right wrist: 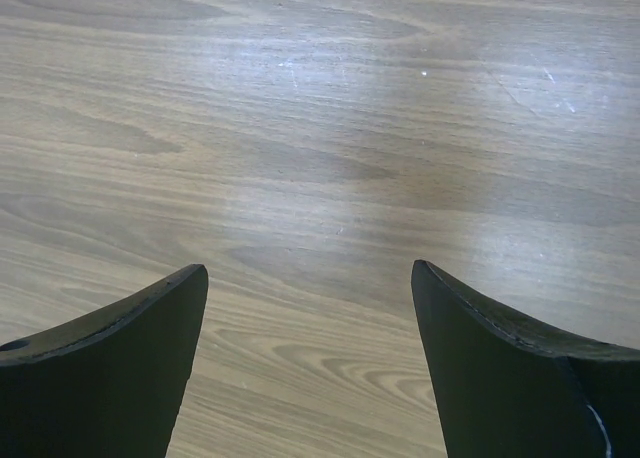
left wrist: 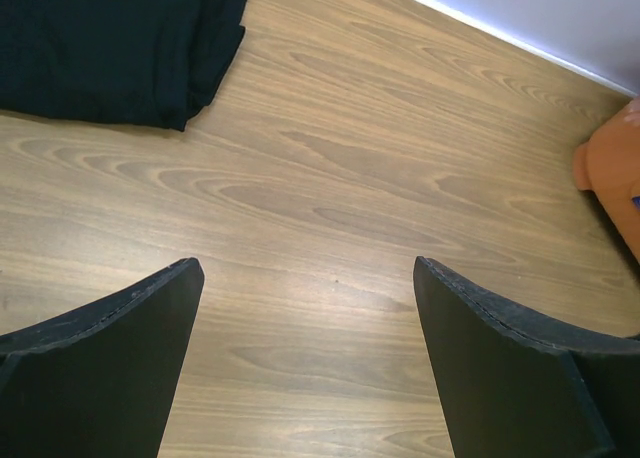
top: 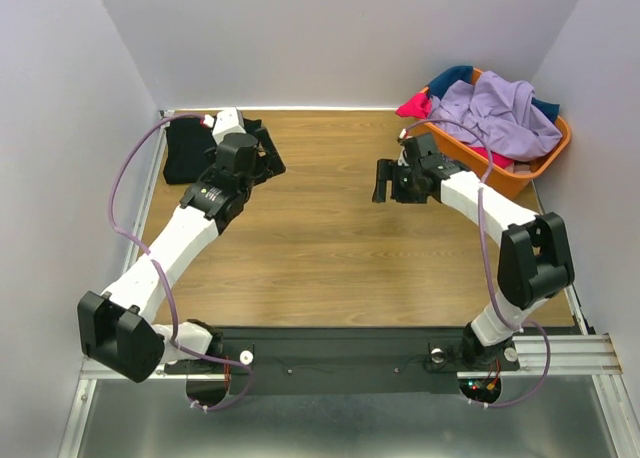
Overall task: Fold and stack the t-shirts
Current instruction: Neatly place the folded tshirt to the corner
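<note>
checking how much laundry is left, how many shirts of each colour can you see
black t-shirt: 1
lavender t-shirt: 1
pink-red t-shirt: 1
teal t-shirt: 1
total: 4 visible; any buried in the orange basket can't be told

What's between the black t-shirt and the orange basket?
Top view: left claw by the black t-shirt, right claw by the orange basket, bare table between them.

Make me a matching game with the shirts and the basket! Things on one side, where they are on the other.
1 black t-shirt
2 lavender t-shirt
3 pink-red t-shirt
4 orange basket

A far right corner of the table
B top of the basket's pile
C flat at the table's far left
D poking out at the basket's left end

Pairs: 1-C, 2-B, 3-D, 4-A
</note>
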